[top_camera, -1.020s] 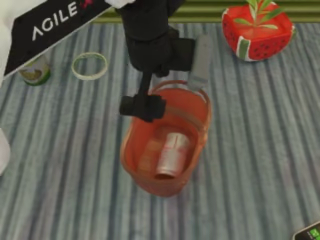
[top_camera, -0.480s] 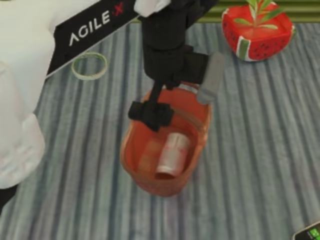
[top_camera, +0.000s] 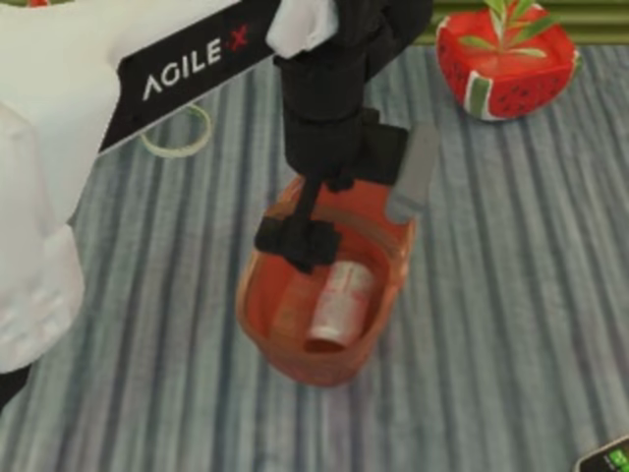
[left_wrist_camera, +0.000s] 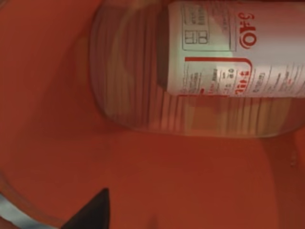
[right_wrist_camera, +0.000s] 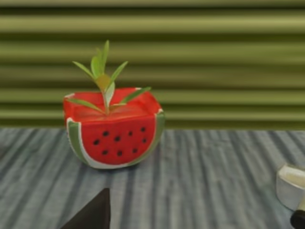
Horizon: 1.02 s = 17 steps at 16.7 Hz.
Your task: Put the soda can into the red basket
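The small red and white cylindrical soda can (top_camera: 339, 305) was seen lying on its side inside the orange-red oval woven basket (top_camera: 263, 329) at the middle of the grey striped bench (top_camera: 511, 295). The left end effector (top_camera: 298, 239) was held over the inside of the basket, close beside the can; whether its fingers were spread could not be told. The right end effector was not seen.

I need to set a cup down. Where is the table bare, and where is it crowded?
Bare: the table right of the red basket, below the watermelon pot. Crowded: the basket, holding the soda can, under the left pincer.
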Each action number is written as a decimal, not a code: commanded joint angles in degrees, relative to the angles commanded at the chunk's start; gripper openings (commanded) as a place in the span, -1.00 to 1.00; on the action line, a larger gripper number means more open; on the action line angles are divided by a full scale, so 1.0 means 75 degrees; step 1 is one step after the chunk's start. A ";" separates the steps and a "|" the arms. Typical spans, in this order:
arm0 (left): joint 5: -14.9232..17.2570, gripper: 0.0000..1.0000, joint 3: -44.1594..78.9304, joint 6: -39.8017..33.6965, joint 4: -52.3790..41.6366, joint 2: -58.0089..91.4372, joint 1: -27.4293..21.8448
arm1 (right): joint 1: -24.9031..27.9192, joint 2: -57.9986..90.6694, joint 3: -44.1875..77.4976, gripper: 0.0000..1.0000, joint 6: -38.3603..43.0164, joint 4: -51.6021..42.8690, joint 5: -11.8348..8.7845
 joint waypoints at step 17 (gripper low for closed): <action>0.0000 -1.00 0.0000 0.0000 0.0000 0.0000 0.0000 | 0.0000 0.0000 0.0000 1.00 0.0000 0.0000 0.0000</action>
